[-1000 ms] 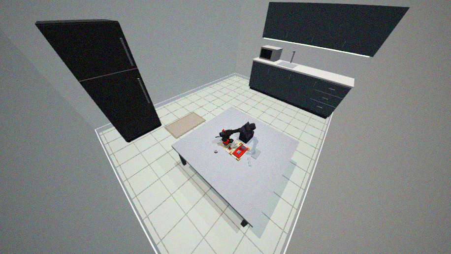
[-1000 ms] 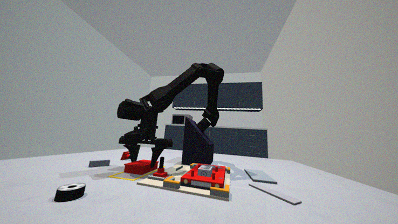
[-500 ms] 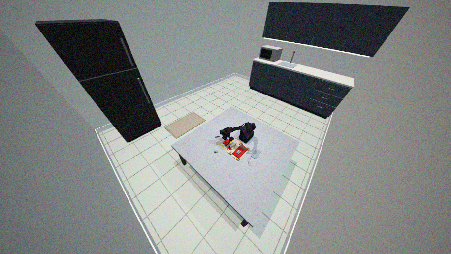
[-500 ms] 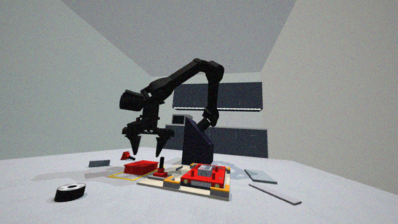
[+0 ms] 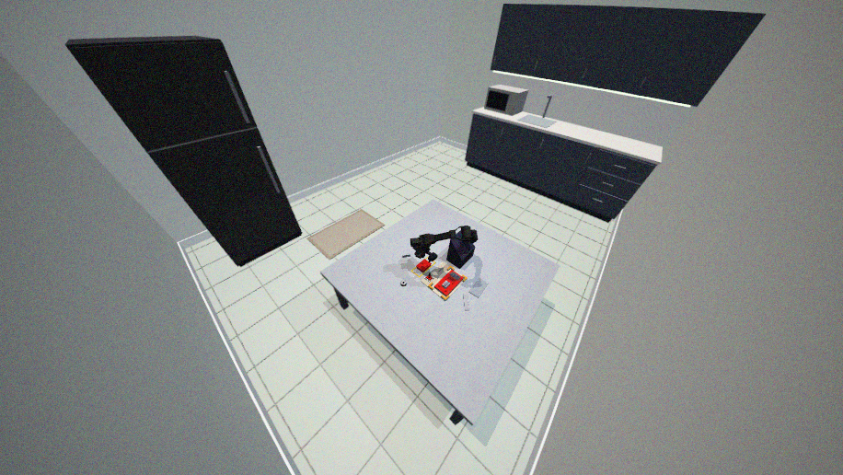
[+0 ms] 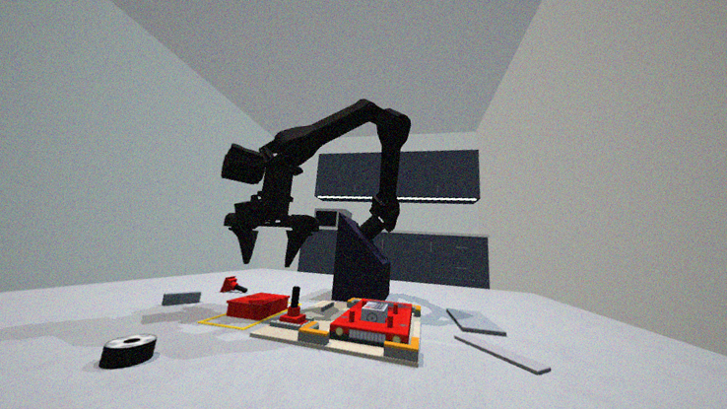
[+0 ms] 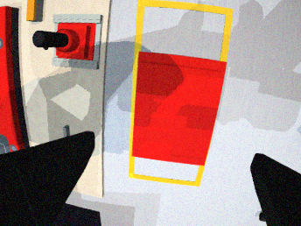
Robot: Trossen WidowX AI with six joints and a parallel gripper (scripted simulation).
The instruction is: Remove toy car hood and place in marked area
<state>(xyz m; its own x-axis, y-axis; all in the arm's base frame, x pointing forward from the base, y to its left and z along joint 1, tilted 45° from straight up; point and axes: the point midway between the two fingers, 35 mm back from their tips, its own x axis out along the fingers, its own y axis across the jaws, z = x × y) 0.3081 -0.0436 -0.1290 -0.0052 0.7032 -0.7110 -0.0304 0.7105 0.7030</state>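
Observation:
The red hood (image 7: pixel 178 111) (image 6: pixel 255 304) (image 5: pixel 422 266) lies flat on the table inside the yellow marked rectangle (image 7: pixel 139 38) (image 6: pixel 212 321). It covers the rectangle's lower part. The red toy car (image 6: pixel 374 323) (image 5: pixel 449 280) sits on its cream base board (image 6: pixel 404 356) (image 7: pixel 82 56), to the right of the hood in the exterior view. My gripper (image 6: pixel 270 248) (image 7: pixel 174 151) is open and empty. It hangs well above the hood and touches nothing.
A black wheel (image 6: pixel 127 350) lies on the table to the left. A small red part (image 6: pixel 231 284) and a grey plate (image 6: pixel 181 298) lie behind the hood. Two grey panels (image 6: pixel 476 321) (image 6: pixel 501 354) lie right of the car. The arm's dark base (image 6: pixel 356 261) stands behind the board.

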